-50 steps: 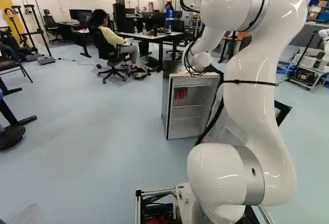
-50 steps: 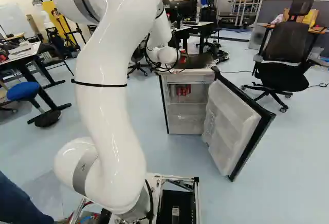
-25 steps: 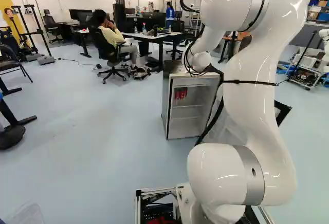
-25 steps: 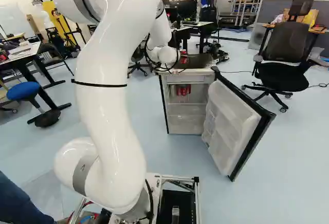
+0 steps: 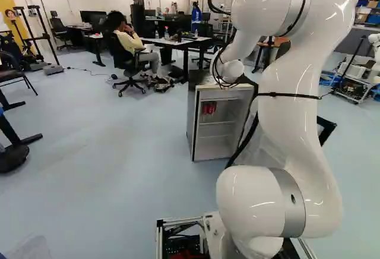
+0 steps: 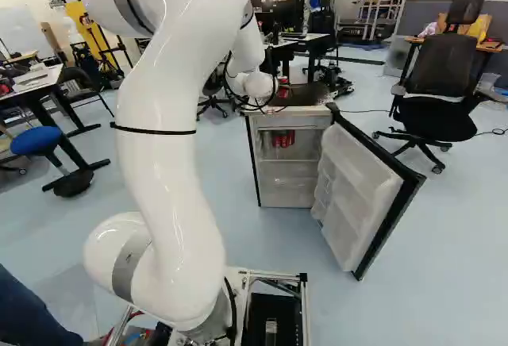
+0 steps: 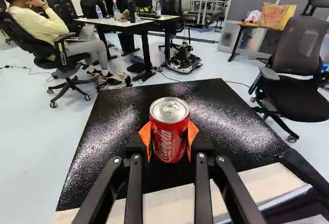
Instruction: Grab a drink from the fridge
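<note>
Well, in the left base view, see the fridge (image 5: 191,119) open, with red cans (image 5: 208,109) on a shelf (image 5: 216,122). In the right base view, note the door (image 6: 361,191) swung wide, probably to give the arm (image 6: 163,171) room. In the wrist view, find the drink can (image 7: 168,131) upright between the orange pads (image 7: 145,137) of the gripper (image 7: 169,137), over the fridge's black top (image 7: 226,106), clasped from both sides, probably for steady lifting; cannot tell whether touching that top

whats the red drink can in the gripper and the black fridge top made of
The red drink can looks like metal, probably aluminium: bare silvery lid, glossy painted side. The black fridge top has a pebbled, semi-gloss surface that breaks highlights into speckles; textured plastic or coated metal, I can't tell which.
</note>
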Robot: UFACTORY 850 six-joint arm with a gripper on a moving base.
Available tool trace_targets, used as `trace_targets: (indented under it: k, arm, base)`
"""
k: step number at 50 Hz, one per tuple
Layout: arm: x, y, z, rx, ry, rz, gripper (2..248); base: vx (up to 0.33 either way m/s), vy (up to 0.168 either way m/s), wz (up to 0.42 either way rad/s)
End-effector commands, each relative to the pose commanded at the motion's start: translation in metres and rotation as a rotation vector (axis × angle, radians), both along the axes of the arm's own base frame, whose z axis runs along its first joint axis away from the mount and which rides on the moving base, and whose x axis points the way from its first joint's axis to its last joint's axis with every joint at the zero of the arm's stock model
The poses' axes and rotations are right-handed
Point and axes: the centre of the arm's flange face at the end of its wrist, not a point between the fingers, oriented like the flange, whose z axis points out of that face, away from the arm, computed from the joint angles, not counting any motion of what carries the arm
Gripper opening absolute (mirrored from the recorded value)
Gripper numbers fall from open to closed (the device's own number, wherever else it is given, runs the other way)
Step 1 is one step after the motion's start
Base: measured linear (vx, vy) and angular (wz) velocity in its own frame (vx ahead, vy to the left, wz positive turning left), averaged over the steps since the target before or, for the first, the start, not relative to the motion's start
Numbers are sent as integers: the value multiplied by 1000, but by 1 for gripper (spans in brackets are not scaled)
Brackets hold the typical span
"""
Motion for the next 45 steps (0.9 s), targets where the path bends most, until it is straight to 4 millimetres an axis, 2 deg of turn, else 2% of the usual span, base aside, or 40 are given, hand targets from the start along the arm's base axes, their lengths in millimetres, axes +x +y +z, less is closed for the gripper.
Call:
trace_targets:
  k: [8, 45]
  arm:
    - [1, 0, -8, 3, 12, 0, 92]
    - [1, 0, -13, 4, 19, 0, 92]
  base:
    - [0, 0, 0]
    - [0, 0, 0]
